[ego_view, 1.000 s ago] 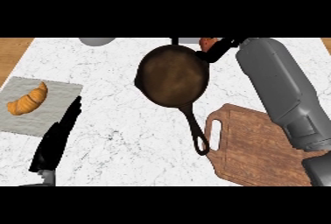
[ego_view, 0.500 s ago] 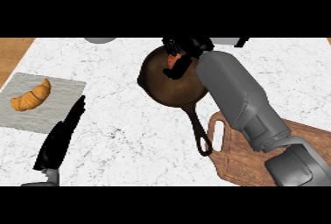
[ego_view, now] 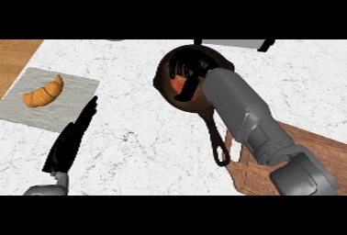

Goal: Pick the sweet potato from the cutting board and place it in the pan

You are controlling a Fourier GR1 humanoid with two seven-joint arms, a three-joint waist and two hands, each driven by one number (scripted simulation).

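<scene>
Head view: our right hand (ego_view: 192, 69) has the sweet potato (ego_view: 178, 85) over the pan (ego_view: 160, 75).

Fingers and thumb are curled round the sweet potato. It shows as an orange patch inside the pan's rim, toward the counter's far edge and well apart from the cutting board (ego_view: 305, 142) at the near right corner. We cannot tell whether it touches the pan's floor. We judge it stiff, dense and smooth-skinned, best gripped across its thick middle. Our left hand (ego_view: 71, 137) rests by the near left edge, fingers straight, holding nothing.
</scene>
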